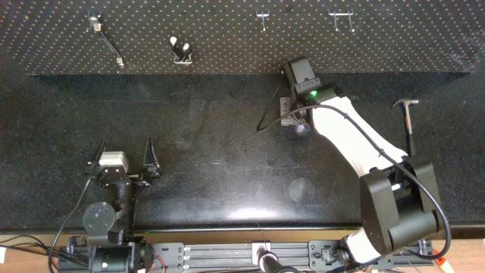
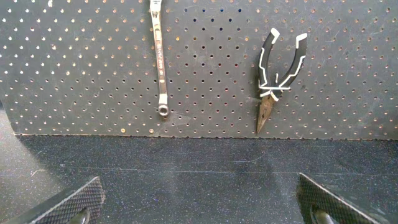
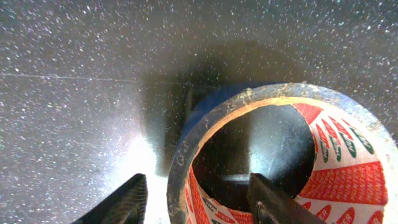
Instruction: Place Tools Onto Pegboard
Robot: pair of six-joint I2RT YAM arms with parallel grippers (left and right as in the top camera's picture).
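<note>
Two tools are already hanging on the pegboard (image 1: 227,38) (image 2: 74,74), which is standing along the back edge of the bench (image 1: 212,152). A wrench (image 1: 106,39) (image 2: 160,56) is hanging toward the board's left end, and pliers (image 1: 180,50) (image 2: 277,74) are hanging handles-up just right of it, nose pointing down. Two bare hooks (image 1: 262,18) (image 1: 341,19) are sticking out of the board's right half. The right arm is reaching to the back of the bench, a little right of the middle, close to the foot of the pegboard. There the right gripper (image 1: 294,115) (image 3: 199,199) is pointing down over a roll of tape (image 1: 301,127) (image 3: 336,137), which seems to be lying flat on the bench. Its fingers are standing apart and straddling the roll's wall, one inside the core and one outside, with a gap showing on either side, so they are not clamping it. A hammer (image 1: 409,121) is lying near the right edge of the bench, head toward the back edge and handle running forward, beside the right arm. The left arm is sitting folded near the front left corner, and the left gripper (image 1: 126,155) (image 2: 199,205) is facing the pegboard with its fingers spread wide and nothing between them.
</note>
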